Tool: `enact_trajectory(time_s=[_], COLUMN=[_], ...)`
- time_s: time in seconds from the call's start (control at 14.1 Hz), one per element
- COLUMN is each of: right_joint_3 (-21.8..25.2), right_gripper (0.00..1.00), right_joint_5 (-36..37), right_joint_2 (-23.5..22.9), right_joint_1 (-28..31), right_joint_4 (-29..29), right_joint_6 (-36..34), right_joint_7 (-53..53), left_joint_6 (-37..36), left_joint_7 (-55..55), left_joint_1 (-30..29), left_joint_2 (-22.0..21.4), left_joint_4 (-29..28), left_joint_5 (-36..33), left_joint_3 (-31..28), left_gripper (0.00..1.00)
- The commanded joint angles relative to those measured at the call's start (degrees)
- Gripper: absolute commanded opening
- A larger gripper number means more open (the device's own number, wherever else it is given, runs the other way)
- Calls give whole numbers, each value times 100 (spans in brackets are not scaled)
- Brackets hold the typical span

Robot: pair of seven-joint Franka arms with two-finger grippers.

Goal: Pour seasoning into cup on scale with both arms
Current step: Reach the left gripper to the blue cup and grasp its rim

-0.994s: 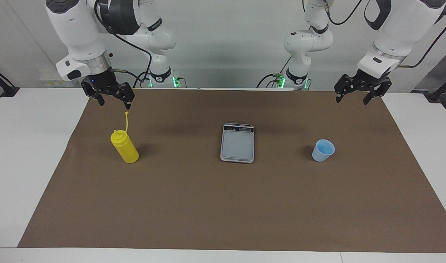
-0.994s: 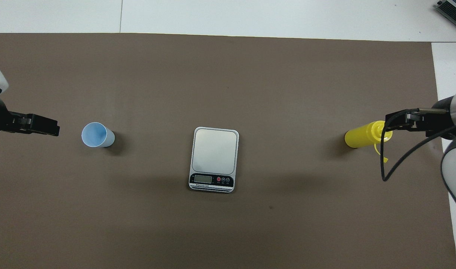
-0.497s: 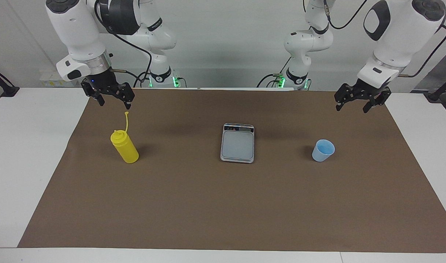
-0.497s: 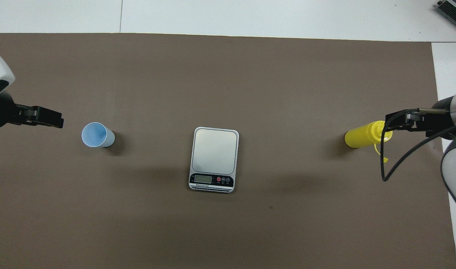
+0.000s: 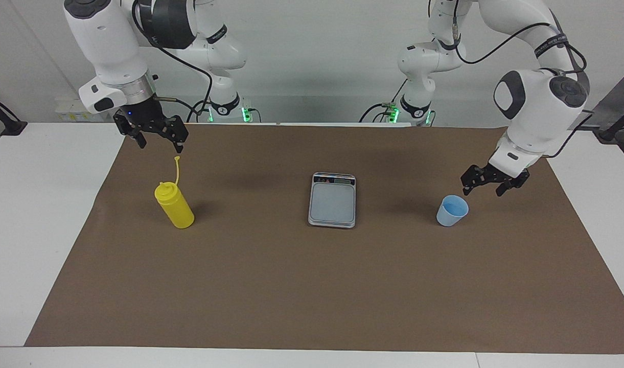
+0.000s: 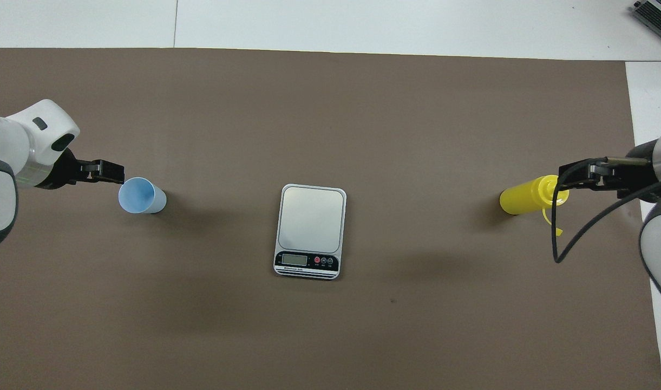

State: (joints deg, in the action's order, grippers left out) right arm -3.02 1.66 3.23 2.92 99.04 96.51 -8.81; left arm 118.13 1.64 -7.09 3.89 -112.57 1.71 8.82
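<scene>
The counter (image 5: 51,214) carries 3 task items in one row across its middle. The scale (image 5: 332,200) sits central with its plate bare, display strip toward the robots. The cup (image 5: 452,210) stands upright toward the left arm's end; the left claw (image 5: 488,183) hangs spread just above its rim, apparently lined up to grasp. The seasoning (image 5: 174,205) stands upright toward the right arm's end, under the right claw (image 5: 159,144), spread and waiting.

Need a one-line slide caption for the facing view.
Open left gripper just above the cup; open right gripper waits above the bottle; scale bare between them.
</scene>
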Motion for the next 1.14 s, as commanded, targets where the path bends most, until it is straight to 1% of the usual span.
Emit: enact_trajectory(time_s=[0.0,0.14,0.28,0.64,0.71,0.78,0.92,0.99,1.06], right_joint_3=[-23,-23,-23,-23,-23,-23,-23,-23,-23], right_gripper=[100,100,100,100,100,100,100,100,100], right_joint_5=[-8,-8,-8,-8,-8,-8,-8,-8,-8], right_joint_2=[99,99,99,99,99,99,99,99,99], right_joint_1=[68,68,68,68,68,68,68,68,68], right_joint_4=[115,115,115,115,115,115,115,115,115], right_joint_6=[25,25,25,25,25,25,25,25,25], right_joint_7=[90,81,90,81,81,81,81,81,81], left_joint_6=[516,1070,1221,1923,2081,2144,2145,2136,2127], left_joint_7=[-338,-637,-683,-954,-972,-1016,-1008,-973,-938], left_joint_1=[-38,-29,-38,-38,-21,-12,23,32,41], left_joint_2=[-170,-169,-82,147,251,331,367,367,384], left_joint_4=[-597,-984,-1100,-1556,-1609,-1601,-1540,-1505,-1478], left_joint_5=[23,23,31,31,31,23,23,23,14], left_joint_3=[23,23,23,23,23,23,23,23,23], left_gripper=[100,100,100,100,96,75,20,0,0])
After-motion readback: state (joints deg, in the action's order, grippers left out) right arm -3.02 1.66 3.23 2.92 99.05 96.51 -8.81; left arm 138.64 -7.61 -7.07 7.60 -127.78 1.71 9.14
